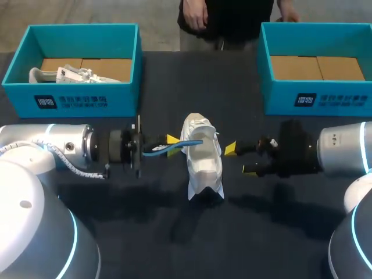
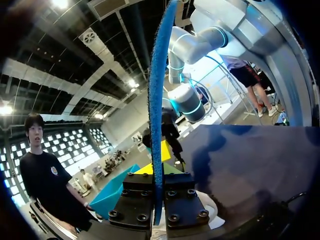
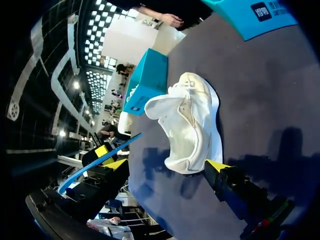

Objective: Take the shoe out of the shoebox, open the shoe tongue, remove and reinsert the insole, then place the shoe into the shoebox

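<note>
Two teal boxes stand at the far edge of the table [image 1: 174,238]: the left box [image 1: 81,102] holds a second shoe [image 1: 70,74] on brown card, and the right box [image 1: 325,99] shows brown card only. The white shoe [image 1: 203,165] stands upright on the dark table between the two arms, outside both boxes, with its opening upward.

The left gripper [image 1: 173,146] is just beside the shoe and is clamped on the blue insole [image 1: 189,143], which it holds edge-on. The insole's far end reaches over the shoe's opening; whether it touches the shoe cannot be told. In the left wrist view the insole [image 2: 159,100] rises as a thin blue strip pinched between the fingers of the left gripper [image 2: 159,200].

The right gripper [image 1: 240,160] is just beside the shoe on the opposite side, its yellow tips apart and holding nothing. In the right wrist view one yellow tip [image 3: 217,166] lies close to the shoe [image 3: 192,120], with the insole [image 3: 130,141] beyond
</note>
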Available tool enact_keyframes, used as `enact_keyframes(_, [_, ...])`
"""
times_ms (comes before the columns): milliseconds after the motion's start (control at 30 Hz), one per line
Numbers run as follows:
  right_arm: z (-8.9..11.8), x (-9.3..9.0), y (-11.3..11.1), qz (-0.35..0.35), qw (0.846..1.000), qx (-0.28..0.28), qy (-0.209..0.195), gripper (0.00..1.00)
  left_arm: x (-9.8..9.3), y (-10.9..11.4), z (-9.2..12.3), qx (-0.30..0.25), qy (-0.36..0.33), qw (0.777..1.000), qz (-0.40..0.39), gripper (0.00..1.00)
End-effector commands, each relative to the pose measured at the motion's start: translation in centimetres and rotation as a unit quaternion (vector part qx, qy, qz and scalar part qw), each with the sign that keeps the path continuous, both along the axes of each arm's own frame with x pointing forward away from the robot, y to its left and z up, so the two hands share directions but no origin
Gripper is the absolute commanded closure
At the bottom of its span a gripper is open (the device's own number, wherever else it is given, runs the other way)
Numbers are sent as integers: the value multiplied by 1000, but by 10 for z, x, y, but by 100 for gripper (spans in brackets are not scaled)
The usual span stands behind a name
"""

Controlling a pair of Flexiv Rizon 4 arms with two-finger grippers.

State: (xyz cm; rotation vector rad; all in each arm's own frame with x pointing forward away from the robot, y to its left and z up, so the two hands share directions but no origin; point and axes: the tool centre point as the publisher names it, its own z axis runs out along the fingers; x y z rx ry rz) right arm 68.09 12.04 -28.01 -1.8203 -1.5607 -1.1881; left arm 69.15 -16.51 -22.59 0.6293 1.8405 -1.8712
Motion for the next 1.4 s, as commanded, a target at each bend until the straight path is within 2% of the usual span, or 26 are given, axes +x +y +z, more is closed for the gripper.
enact_keyframes(33, [1,-3,-5,-2,1000,-9,2,0,-1,-6,-6,0,2,1000,0,100])
enact_keyframes(333, [2,-7,-25,-11,1000,-20,5,0,2,-13,-15,2,13,1000,4,100])
enact_keyframes(767, [2,-7,-25,-11,1000,-20,5,0,-1,-18,-42,23,33,999,6,100])
enact_keyframes(1400, [2,-7,-25,-11,1000,-20,5,0,3,-13,-54,40,34,998,18,100])
